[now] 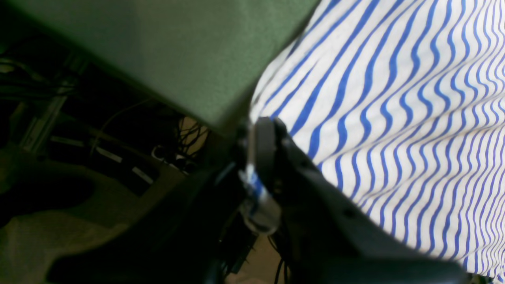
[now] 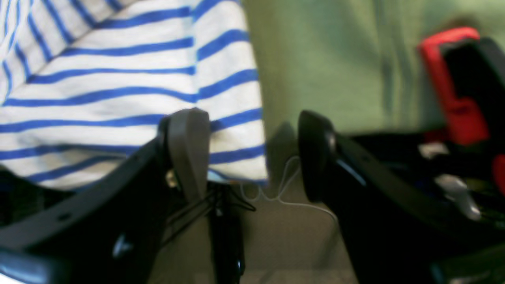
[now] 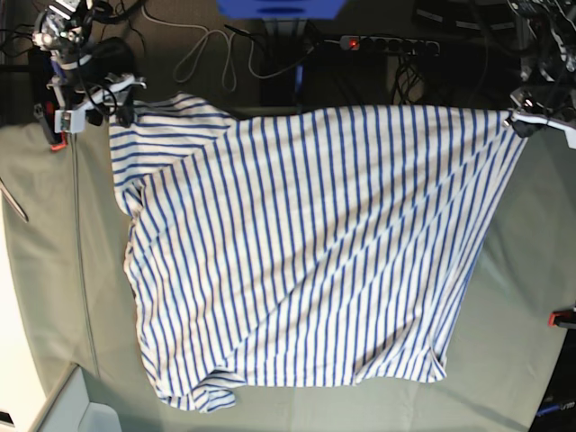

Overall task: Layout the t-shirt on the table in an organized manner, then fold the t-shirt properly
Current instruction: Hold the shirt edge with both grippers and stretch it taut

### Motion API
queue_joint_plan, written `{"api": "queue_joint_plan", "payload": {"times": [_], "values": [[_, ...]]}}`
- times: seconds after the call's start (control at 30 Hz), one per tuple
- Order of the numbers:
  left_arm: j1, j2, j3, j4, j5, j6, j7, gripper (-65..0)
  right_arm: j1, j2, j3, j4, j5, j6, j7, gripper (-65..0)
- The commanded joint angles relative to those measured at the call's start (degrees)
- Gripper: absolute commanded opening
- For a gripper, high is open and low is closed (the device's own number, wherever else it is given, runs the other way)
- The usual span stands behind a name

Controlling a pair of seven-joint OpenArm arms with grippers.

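Pinching t-shirt (image 1: 394, 118) left fingers (image 1: 264, 150), right fingers (image 2: 189, 150) spread

Base view: straight down from high above the table (image 3: 522, 270). Wrist views: very close, at 10 and 2 o'clock corners of the t-shirt (image 3: 306, 243), shared with base.

t-shirt (image 3: 297, 252) partly spread on table (image 3: 531, 270)

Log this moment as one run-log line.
stage: spreading | white blue-striped cotton t-shirt: on grey-green cloth table, lower hem bunched | left claw: shut on shirt corner | right claw: open, beside edge
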Motion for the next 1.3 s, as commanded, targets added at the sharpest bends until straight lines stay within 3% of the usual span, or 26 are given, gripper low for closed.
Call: {"api": "queue_joint_plan", "payload": {"times": [0.0,0.13,0.2,0.27,0.37,0.4,0.7,0.8,1.03,1.27], "values": [[-0.02,-0.74,-0.35,0.77,-0.23,0.02,-0.91,-64.8,-0.40,0.29,0.18,0.81,0.77,0.43,1.33,-28.6],[-0.02,-0.74,-0.35,0.77,-0.23,0.02,-0.91,-64.8,-1.02,0.21,-1.67,0.81,0.94,0.43,1.33,-29.0],[-0.02,-0.74,-0.35,0.77,-0.23,0.02,-0.91,-64.8,-1.02,0.21,-1.85,0.28,0.94,0.43,1.33,-32.7],[-0.02,-0.74,-0.35,0.77,-0.23,0.02,-0.91,-64.8,-0.93,0.21,-1.85,-0.16,0.94,0.43,1.33,-41.8],[-0.02,-0.83,-0.35,0.95,-0.23,0.02,-0.91,-64.8,-0.93,0.38,-1.23,-0.33,0.86,0.43,1.33,-64.0],[-0.02,-0.83,-0.35,1.13,-0.23,0.02,-0.91,-64.8,-1.10,0.47,-0.88,-0.25,0.86,0.43,1.33,-65.0],[0.51,-1.01,-0.35,1.30,-0.23,0.02,-0.91,-64.8,-6.73,0.21,8.53,10.13,8.33,0.43,1.42,-65.0],[0.78,-1.01,-0.70,2.53,-0.23,0.02,-0.91,-64.8,-8.75,0.21,8.88,12.94,9.91,0.43,1.42,-65.0],[2.80,0.93,-8.96,11.15,-0.23,-0.07,-0.55,-64.8,-12.62,-0.76,10.02,19.09,15.01,0.43,1.42,-65.0],[2.97,1.98,-11.95,12.82,-0.23,-0.07,-0.55,-64.8,-13.06,-0.94,9.14,19.53,14.92,0.43,1.42,-65.0]]}}
